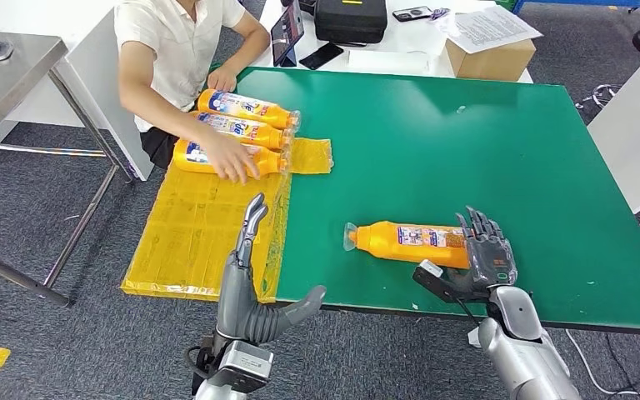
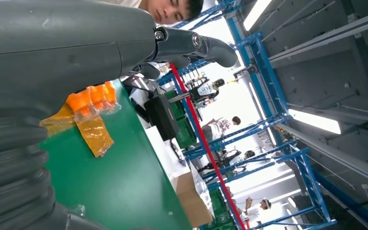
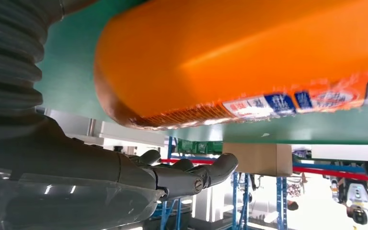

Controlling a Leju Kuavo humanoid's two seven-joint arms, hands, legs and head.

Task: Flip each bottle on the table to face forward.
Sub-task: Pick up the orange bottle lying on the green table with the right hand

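An orange bottle [image 1: 408, 242] lies on its side on the green table [image 1: 467, 142], cap pointing left, label showing on top. My right hand [image 1: 483, 258] is at its base end, fingers raised behind the base and thumb stretched along the near side, not closed around it. In the right wrist view the bottle [image 3: 249, 57] sits just beyond the straight fingers [image 3: 191, 175]. My left hand [image 1: 250, 267] hovers open over the yellow plastic sheet [image 1: 192, 242]. Three more bottles [image 1: 242, 129] lie side by side on that sheet, with a person's hand [image 1: 232, 158] on the nearest one.
The person sits at the table's far left corner. A cardboard box [image 1: 490, 57], a black case [image 1: 350, 21] and a tablet [image 1: 287, 37] stand on the white table behind. The yellow sheet covers the table's left end. A white table [image 1: 633, 125] borders the right side.
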